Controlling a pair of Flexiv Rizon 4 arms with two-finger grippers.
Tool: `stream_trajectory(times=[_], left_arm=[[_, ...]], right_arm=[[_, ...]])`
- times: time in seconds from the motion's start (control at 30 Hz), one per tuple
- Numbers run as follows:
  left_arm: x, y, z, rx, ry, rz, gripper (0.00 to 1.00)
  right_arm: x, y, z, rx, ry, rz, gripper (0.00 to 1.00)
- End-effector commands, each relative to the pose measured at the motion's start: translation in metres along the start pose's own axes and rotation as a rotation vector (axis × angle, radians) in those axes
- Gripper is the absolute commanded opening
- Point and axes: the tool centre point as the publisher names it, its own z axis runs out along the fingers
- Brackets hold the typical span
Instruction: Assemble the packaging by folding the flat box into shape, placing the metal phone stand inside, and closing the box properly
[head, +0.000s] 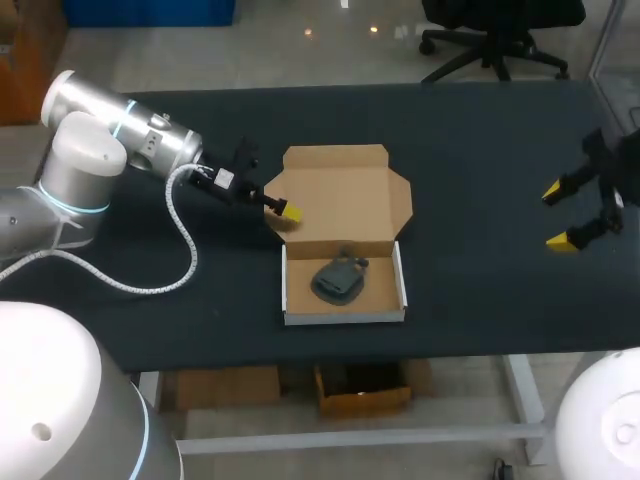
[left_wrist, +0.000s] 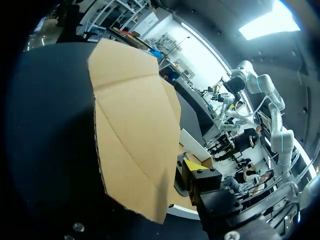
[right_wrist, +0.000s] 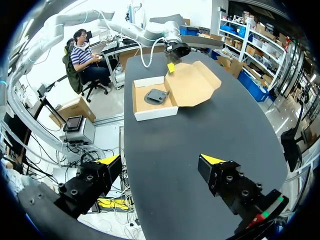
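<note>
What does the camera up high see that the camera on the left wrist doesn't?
Only the high camera shows the phone stand lying in the box's tray, and the right hand, open, far off at the table's right side. Only the left wrist camera shows the lid from very close, with its fold lines plain to see. Both show the brown lid, the black table and the left hand at the lid's edge.

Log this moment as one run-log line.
stand in box | lid open | left tool at lid's left edge | right tool open, empty, off right
</note>
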Motion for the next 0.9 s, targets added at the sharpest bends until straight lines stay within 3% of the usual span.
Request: stream_trajectory(times=[0.03,0.9], left_arm=[[0.0059,0.0008,0.0015,0.001,-0.008,0.005,0.44],[0.0078,-0.0050,-0.0050,0.025,-0.006,0.027,0.25]], right_arm=[[0.0008,-0.0004,-0.0005,-0.002,-0.001,-0.001,1.00],[0.0008,-0.0004,-0.0005,-0.002,-0.001,-0.001,1.00]])
